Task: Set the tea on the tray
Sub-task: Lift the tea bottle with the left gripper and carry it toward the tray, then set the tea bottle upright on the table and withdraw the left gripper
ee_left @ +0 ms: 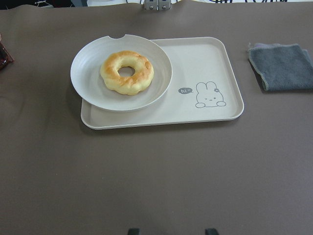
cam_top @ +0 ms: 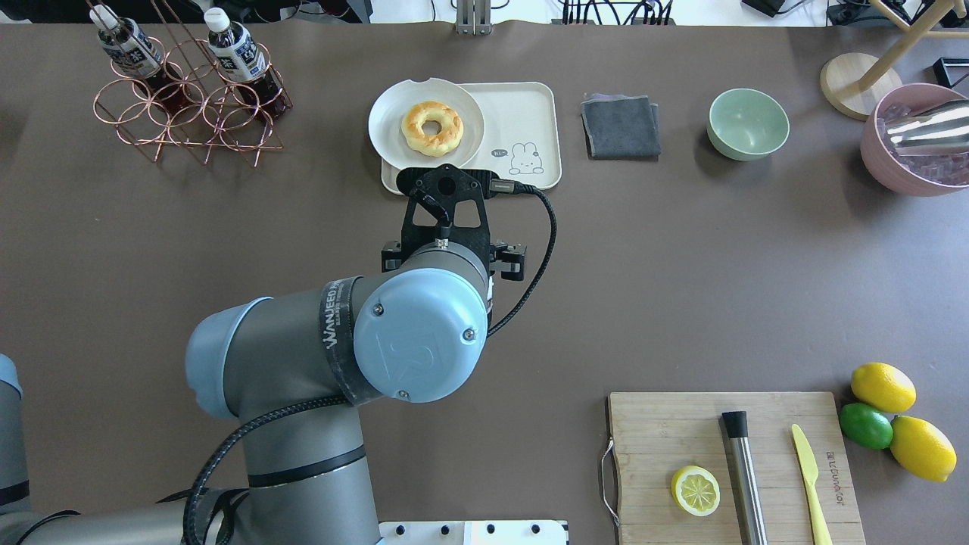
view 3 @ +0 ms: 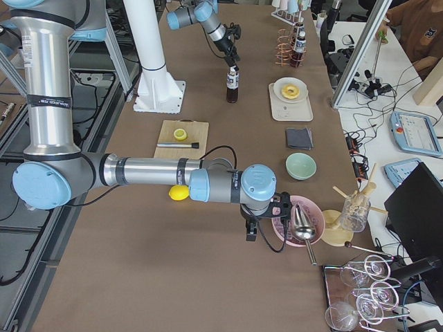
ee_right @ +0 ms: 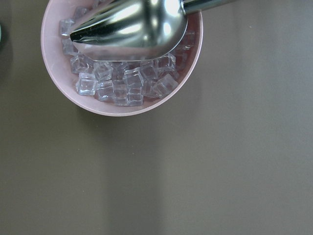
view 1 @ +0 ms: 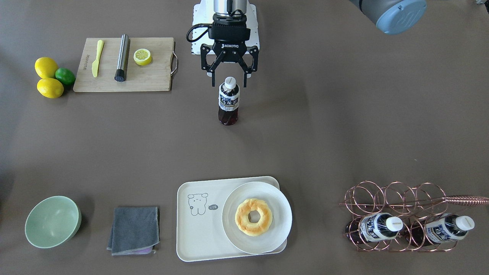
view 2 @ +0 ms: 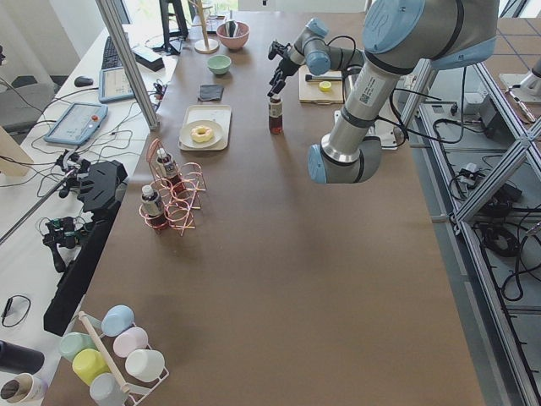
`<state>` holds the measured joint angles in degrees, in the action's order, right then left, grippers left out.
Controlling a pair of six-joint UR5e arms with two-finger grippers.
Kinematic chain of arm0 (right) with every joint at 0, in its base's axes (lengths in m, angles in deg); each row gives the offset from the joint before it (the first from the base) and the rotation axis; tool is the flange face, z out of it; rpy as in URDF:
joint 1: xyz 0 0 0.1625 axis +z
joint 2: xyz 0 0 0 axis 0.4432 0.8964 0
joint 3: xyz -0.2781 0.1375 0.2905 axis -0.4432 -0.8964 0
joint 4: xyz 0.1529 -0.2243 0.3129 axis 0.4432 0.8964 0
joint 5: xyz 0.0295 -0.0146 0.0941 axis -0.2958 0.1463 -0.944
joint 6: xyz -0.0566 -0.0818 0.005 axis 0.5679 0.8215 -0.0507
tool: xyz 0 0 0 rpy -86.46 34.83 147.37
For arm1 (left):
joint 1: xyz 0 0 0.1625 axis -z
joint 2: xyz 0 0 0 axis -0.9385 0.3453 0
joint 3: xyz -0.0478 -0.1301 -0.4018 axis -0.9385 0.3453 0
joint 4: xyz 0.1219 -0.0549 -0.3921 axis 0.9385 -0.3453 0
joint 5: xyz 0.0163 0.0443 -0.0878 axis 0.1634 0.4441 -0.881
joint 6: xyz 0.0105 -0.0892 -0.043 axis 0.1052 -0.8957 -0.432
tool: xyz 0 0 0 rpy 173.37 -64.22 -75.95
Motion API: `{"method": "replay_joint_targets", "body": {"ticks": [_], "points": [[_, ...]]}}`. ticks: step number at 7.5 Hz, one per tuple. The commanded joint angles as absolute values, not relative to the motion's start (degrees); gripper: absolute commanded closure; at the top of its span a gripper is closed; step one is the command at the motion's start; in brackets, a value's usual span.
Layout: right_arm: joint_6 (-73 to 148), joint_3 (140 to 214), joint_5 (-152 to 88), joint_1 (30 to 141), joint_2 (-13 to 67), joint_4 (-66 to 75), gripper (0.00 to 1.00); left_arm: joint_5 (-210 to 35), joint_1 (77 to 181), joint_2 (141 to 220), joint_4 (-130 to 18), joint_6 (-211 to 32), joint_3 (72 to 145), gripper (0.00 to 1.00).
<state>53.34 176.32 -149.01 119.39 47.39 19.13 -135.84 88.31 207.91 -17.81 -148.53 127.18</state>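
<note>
Tea (view 1: 228,101) upright on matte worktop (view 1: 344,133), clear plastic bottle, dark reddish-brown liquid, white cap, blue-white label, well apart from smooth cream tray (view 1: 198,244), left gripper (view 1: 229,84) jaws wide by cap, right gripper (view 3: 250,234) jaws cannot tell

The bottle (view 1: 229,101) was clear glossy plastic, the tray (view 1: 195,236) matt, the board (view 1: 153,76) wood, the rack (view 1: 397,208) shiny copper wire.

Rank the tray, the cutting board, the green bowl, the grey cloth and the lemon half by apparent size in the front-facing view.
Largest to smallest:
1. tray
2. cutting board
3. green bowl and grey cloth: they look about alike, so I leave them unranked
4. lemon half
</note>
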Motion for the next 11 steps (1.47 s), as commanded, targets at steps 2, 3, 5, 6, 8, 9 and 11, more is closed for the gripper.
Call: {"method": "replay_joint_targets", "body": {"ticks": [2,3,5,6,8,9,11], "points": [[53.3,176.0,-149.2,119.4,46.6,19.1,0.00,-149.4,99.9,207.8,-18.1,-147.4,129.8,0.02],[53.3,176.2,-149.4,119.4,46.6,19.0,0.00,-152.5,104.3,207.8,-18.1,-146.6,129.7,0.02],[53.1,175.8,-149.3,119.4,44.7,19.3,0.00,-152.6,109.0,200.0,-25.9,-144.1,130.9,0.02],[53.1,175.6,-149.3,119.3,43.8,19.5,0.00,-155.3,114.0,195.4,-34.2,-145.2,130.6,0.02],[53.0,175.6,-149.4,118.9,43.1,19.4,0.00,-157.1,117.1,188.8,-39.3,-139.8,130.5,0.02],[52.1,175.7,-149.3,118.5,42.5,19.3,0.00,-158.7,120.9,187.0,-39.5,-139.1,130.5,0.02],[47.7,176.2,-149.4,116.4,41.1,19.0,0.00,-171.3,131.4,179.4,-41.5,-138.2,131.4,0.02]]}}
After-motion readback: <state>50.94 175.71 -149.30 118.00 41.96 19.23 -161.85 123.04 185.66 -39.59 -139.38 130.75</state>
